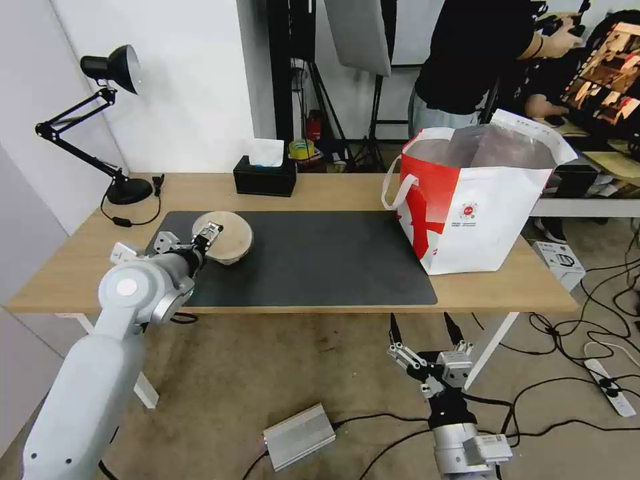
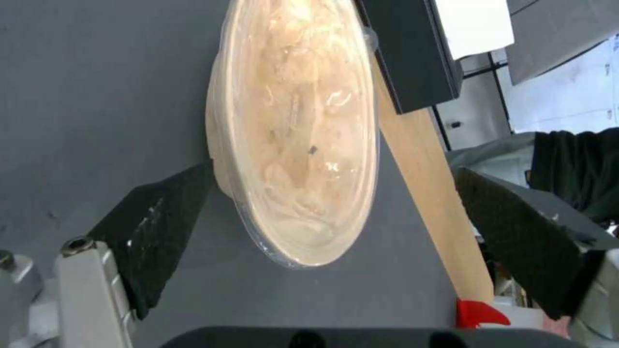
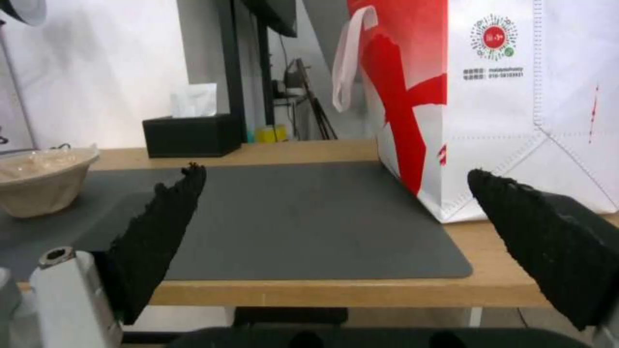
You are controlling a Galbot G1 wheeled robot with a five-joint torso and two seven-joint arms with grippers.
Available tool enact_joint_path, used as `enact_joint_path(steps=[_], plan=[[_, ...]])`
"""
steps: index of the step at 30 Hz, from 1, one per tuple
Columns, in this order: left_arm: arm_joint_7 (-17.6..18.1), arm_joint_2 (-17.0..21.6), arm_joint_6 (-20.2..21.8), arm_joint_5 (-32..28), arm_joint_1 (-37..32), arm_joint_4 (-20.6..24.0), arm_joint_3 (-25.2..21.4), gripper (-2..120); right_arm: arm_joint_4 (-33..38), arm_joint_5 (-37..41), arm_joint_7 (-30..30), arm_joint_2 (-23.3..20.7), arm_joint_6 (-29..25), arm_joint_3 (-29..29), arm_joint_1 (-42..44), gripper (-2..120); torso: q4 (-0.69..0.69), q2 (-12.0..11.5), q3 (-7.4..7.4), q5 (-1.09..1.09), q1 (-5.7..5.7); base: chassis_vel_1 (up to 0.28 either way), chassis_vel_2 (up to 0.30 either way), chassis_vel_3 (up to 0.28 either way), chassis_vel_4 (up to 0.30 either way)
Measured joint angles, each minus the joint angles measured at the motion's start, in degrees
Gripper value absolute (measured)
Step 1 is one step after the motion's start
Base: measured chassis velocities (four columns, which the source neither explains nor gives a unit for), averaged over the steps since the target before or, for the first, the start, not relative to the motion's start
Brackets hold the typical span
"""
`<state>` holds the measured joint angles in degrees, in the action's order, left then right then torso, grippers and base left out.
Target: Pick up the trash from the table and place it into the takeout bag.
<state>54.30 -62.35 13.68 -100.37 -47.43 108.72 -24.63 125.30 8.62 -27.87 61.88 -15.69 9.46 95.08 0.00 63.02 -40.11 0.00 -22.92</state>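
We see the left gripper (image 1: 212, 235) spread wide at the near rim of the beige bowl (image 1: 229, 236), one finger (image 2: 161, 227) just touching its side; the bowl sits on the mat's (image 1: 313, 260) left end; the bag (image 1: 477, 200) stands upright at the table's (image 1: 373, 190) right; the right gripper (image 1: 427, 327) hangs open below the table edge.

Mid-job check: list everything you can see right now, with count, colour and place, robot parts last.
Beige bowl: one, left on the grey mat.
Takeout bag: one, white and red, right end of the wooden table, open.
Tissue box: one, black, back edge.
Desk lamp: one, black, back left corner.
Metal box: one, silver, floor.
Left claw: open, astride the bowl.
Right claw: open, below the table's front edge.
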Motion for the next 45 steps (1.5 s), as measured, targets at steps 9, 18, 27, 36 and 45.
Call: enact_joint_path(steps=[9, 18, 27, 36, 45], plan=[[0.1, -0.7, 0.0, 0.9, 1.7, -2.3, 1.2, 100, 0.0, 0.0, 0.0, 0.0, 0.0, 0.0, 0.0, 100, 0.0, 0.0, 0.0, 0.0, 0.0, 0.0, 0.0, 0.0, 0.0], [0.3, -1.7, 0.0, 1.7, 4.5, -5.6, 3.2, 100, 0.0, 0.0, 0.0, 0.0, 0.0, 0.0, 0.0, 100, 0.0, 0.0, 0.0, 0.0, 0.0, 0.0, 0.0, 0.0, 0.0], [0.7, -2.7, -0.1, 2.7, 5.9, -7.9, 4.3, 100, 0.0, 0.0, 0.0, 0.0, 0.0, 0.0, 0.0, 100, 0.0, 0.0, 0.0, 0.0, 0.0, 0.0, 0.0, 0.0, 0.0], [0.7, -2.4, -0.1, 3.0, 5.7, -7.7, 4.0, 100, 0.0, 0.0, 0.0, 0.0, 0.0, 0.0, 0.0, 100, 0.0, 0.0, 0.01, -0.01, 0.0, 0.0, 0.0, 0.0, 0.0], [1.5, -3.1, -0.3, 3.9, 6.9, -9.8, 4.8, 90, 0.0, 0.0, 0.0, 0.0, 0.0, 0.0, 0.0, 100, 0.0, 0.0, 0.01, 0.0, 0.0, 0.0, 0.0, 0.0, 0.0]])
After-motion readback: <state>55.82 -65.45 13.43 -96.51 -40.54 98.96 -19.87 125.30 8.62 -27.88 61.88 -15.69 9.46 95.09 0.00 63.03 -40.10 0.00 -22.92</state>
